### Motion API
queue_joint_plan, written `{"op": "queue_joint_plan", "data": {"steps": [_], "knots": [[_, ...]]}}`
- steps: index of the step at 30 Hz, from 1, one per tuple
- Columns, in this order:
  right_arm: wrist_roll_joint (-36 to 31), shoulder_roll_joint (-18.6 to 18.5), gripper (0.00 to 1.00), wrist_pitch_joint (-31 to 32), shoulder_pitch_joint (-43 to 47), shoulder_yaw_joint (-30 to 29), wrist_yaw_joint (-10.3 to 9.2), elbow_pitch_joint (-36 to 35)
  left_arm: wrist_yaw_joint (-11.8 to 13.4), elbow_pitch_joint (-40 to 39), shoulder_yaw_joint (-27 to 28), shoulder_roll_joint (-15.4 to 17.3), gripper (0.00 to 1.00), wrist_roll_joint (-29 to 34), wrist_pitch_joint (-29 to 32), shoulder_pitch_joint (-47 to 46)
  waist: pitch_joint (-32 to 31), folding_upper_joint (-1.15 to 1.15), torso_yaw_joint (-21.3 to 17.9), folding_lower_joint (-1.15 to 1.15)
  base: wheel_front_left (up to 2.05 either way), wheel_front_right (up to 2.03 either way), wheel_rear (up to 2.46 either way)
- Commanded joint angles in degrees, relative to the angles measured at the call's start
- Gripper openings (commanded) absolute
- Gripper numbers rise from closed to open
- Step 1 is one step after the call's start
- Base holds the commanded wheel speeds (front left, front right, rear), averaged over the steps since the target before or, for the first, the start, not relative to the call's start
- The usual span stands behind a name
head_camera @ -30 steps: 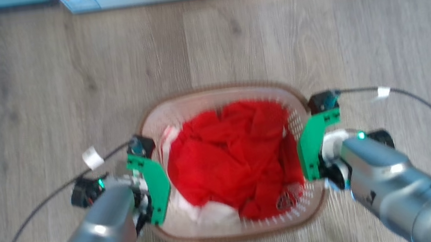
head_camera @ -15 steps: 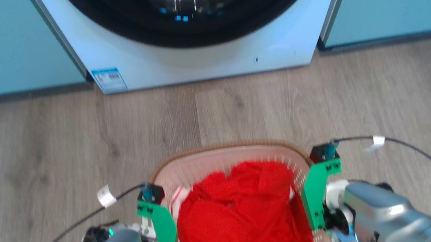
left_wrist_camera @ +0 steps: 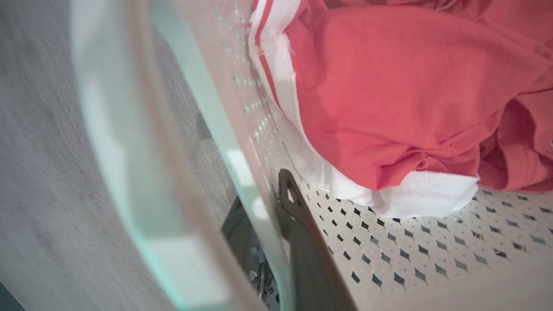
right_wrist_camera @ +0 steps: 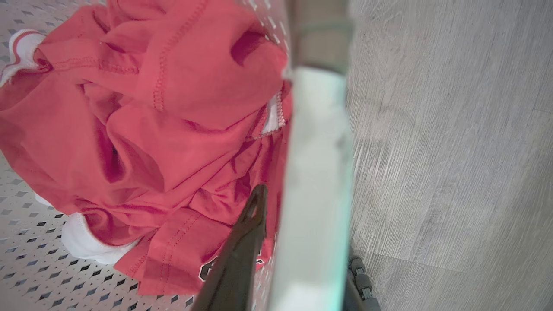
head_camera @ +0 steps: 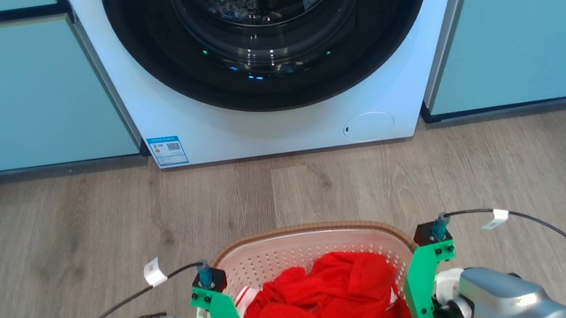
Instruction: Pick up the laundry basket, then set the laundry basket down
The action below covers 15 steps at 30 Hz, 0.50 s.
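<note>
Laundry basket (head_camera: 313, 229) sat at bottom centre of the head view, left gripper (left_wrist_camera: 263, 203) and right gripper (right_wrist_camera: 306, 233) each clamped on a side wall, 1 finger inside, 1 outside; looked light, thin perforated plastic would likely flex, so hold by the stiffer rim.

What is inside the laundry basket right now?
Inside the laundry basket lies a crumpled red garment over a white cloth with red stripes. Bare perforated floor shows beside them. Whatever lies beneath the pile is covered.
</note>
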Motion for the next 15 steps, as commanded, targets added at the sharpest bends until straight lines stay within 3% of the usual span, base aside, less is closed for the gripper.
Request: {"op": "queue_joint_plan", "data": {"steps": [1,15], "knots": [[-0.3,1.0,0.00,-0.3,-3.3,0.8,0.43,-2.2,-0.4,-1.2,-0.2,0.8,0.00,0.3,0.5,-4.0,-0.2,0.00,0.1,0.01,0.00,0.00,0.00],[1.2,0.7,0.00,0.8,-4.4,2.5,0.43,-2.8,-0.4,-2.7,-3.8,1.7,0.00,-3.5,4.2,-5.1,-1.8,0.00,0.2,0.01,0.00,0.00,0.00]]}}
